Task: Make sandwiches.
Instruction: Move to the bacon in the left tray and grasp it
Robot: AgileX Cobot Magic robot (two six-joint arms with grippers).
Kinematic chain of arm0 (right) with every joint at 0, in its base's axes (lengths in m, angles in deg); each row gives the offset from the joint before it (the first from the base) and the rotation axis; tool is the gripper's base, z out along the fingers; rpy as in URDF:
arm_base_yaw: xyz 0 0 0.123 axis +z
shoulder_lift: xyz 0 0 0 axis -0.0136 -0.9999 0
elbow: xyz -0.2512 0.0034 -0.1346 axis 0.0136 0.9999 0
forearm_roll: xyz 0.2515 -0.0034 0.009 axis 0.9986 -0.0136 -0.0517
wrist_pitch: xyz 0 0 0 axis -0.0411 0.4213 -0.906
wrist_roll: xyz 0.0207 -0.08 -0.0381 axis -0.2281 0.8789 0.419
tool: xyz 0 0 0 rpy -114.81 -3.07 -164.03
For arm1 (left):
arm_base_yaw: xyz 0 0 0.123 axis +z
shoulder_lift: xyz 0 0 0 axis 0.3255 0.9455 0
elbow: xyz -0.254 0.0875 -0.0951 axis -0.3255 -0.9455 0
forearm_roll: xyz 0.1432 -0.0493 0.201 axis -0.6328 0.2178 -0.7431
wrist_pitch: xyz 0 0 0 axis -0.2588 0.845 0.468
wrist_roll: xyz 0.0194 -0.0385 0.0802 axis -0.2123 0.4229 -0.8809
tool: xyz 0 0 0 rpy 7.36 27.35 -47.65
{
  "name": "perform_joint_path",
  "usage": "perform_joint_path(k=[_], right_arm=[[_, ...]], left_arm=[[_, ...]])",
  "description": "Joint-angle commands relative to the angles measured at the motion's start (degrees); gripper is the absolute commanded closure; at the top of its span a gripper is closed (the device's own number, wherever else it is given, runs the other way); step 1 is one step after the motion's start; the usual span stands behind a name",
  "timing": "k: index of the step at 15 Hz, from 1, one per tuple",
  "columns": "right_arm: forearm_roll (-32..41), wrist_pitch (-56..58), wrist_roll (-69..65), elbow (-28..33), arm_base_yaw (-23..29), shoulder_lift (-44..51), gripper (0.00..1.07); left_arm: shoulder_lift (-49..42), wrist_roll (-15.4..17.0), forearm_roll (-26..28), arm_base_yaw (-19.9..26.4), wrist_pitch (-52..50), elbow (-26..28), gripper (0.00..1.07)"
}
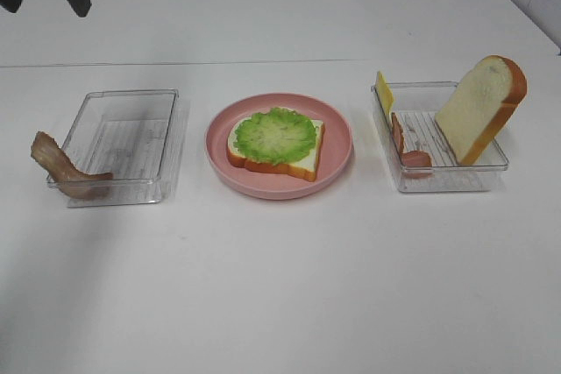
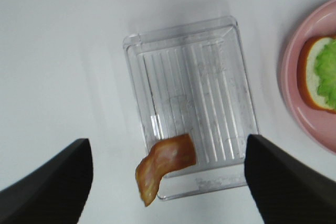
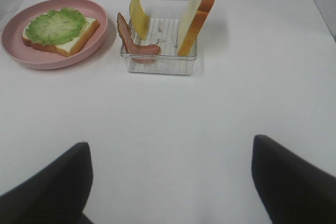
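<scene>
At counter centre, sandwich: I find the sandwich [image 1: 273, 148] part-built on the pink plate [image 1: 337, 142], midway between the left and right edges. The bottom bread slice [image 1: 305, 162] lies flat with the lettuce [image 1: 272, 129] on top of it.
Left tray: the left tray [image 1: 123, 137] sits toward the left edge. The left bacon strip [image 1: 61, 168] is draped over the tray corner that faces the counter's near-left corner, one end inside and the other hanging outside.
Right tray: the right tray [image 1: 438, 177] sits toward the right edge. It holds the cheese slice [image 1: 384, 92] and the right bacon strip [image 1: 408, 151] on the plate side, and the second bread slice [image 1: 480, 107] leaning on its edge.
Left gripper: my left gripper [image 2: 167, 139] has its fingers spread wide with nothing between them. It hangs above the left tray.
Right gripper: my right gripper [image 3: 169, 141] is likewise spread and empty. It is over bare counter on the near-edge side of the right tray, well apart from it.
Governing relation: the left bacon strip lies directly below my left gripper, between its fingers. The strip's long axis runs oblique to the line joining them.
Nearer arm: left, in my judgement. Bacon looks like the next layer.
Requirement: I would turn the wrist to close across the strip's width, clear of the tray rim.
</scene>
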Motion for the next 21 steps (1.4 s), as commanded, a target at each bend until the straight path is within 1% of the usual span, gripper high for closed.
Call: perform_joint_path(k=[1, 2, 4, 7, 10, 12, 17, 21], right_arm=[[-0.2, -0.5, 0.3, 0.2, -0.3, 0.7, 0.29], [-0.2, -0.5, 0.3, 0.2, -0.3, 0.7, 0.29], [-0.2, -0.5, 0.3, 0.2, -0.3, 0.7, 0.29], [-0.2, -0.5, 0.3, 0.2, -0.3, 0.7, 0.29], [-0.2, -0.5, 0.3, 0.2, -0.3, 0.7, 0.29], [-0.2, -0.5, 0.3, 0.2, -0.3, 0.7, 0.29], [-0.2, -0.5, 0.3, 0.2, -0.3, 0.7, 0.29], [-0.2, -0.5, 0.3, 0.2, -0.3, 0.7, 0.29]], left_arm=[[-5.8, 2.8, -1.5, 0.0, 4.1, -7.8, 0.32], [-7.5, 3.9, -1.7, 0.0, 4.1, -11.2, 0.32], [-8.4, 5.2, -2.3, 0.0, 4.0, -15.9, 0.32], [-8.4, 7.4, -4.2, 0.0, 2.2, -21.5, 0.32], [-8.3, 8.1, -4.0, 0.0, -2.1, -23.4, 0.32], [-7.4, 8.1, -3.8, 0.0, -4.7, -23.7, 0.31], [-0.7, 8.1, -4.2, 0.0, -4.9, -23.7, 0.31], [3.4, 8.1, -4.0, 0.0, -8.8, -23.6, 0.32]])
